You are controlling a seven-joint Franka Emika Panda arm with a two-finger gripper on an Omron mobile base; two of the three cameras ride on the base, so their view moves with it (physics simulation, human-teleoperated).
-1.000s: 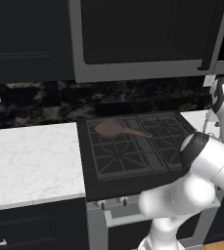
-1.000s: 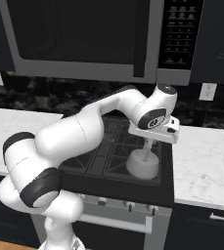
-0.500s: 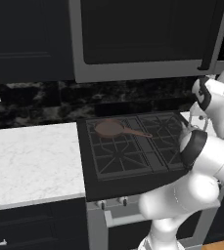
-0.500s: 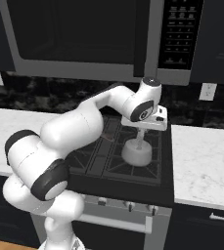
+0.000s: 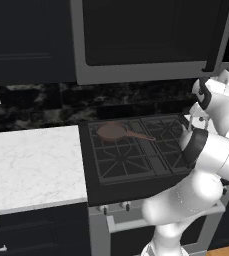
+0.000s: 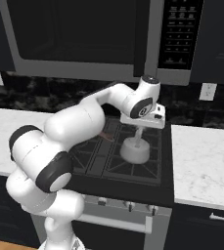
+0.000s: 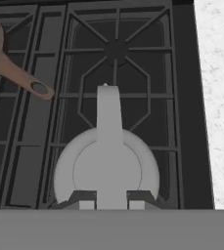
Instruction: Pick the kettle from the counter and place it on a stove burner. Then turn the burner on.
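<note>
Since the earlier frame, kettle [image 6: 135, 150] has travelled leftward over the stove burner [image 7: 116, 51]. Gripper [image 7: 111, 199] pinches its handle. Recommend lowering squarely onto the grate, clear of the pan [image 5: 117, 132], before releasing.

My gripper [image 7: 111, 204] hangs clamped on the kettle [image 7: 106, 168] over the stove. At twelve o'clock the burner [image 7: 116, 50] lies bare; at ten the pan [image 7: 11, 61] blocks me; at three the counter [image 7: 219, 97] lies open.

My arm extended forward, elbow raised, wrist pitched down. Gripper [image 7: 111, 201] vertical, fingers [image 7: 85, 199] clamped on kettle [image 7: 107, 168] handle directly below palm.
</note>
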